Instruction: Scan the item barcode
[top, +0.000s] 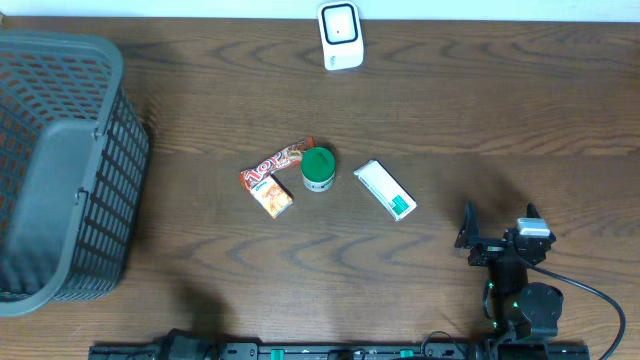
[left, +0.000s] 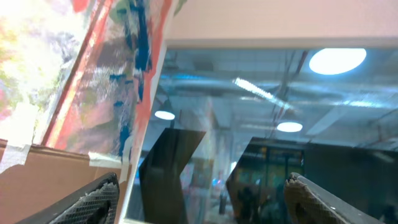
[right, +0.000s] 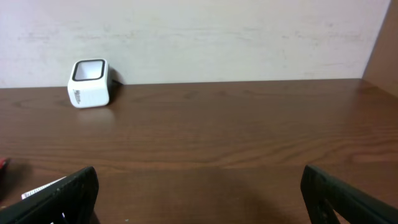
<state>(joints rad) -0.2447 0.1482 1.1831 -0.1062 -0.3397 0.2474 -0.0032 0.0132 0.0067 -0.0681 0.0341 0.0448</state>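
Four items lie mid-table: a red snack wrapper, a small orange box, a green-lidded can and a white-and-green box. The white barcode scanner stands at the far edge; in the right wrist view the scanner sits far left against the wall. My right gripper is low at the near right, to the right of the items, open and empty. My left gripper points up at the ceiling, open with nothing between its fingers; it does not show in the overhead view.
A large grey mesh basket fills the table's left side. Bare wood lies between the items and the scanner. A cable runs from the right arm's wrist. The left wrist view shows ceiling lights and a painted panel.
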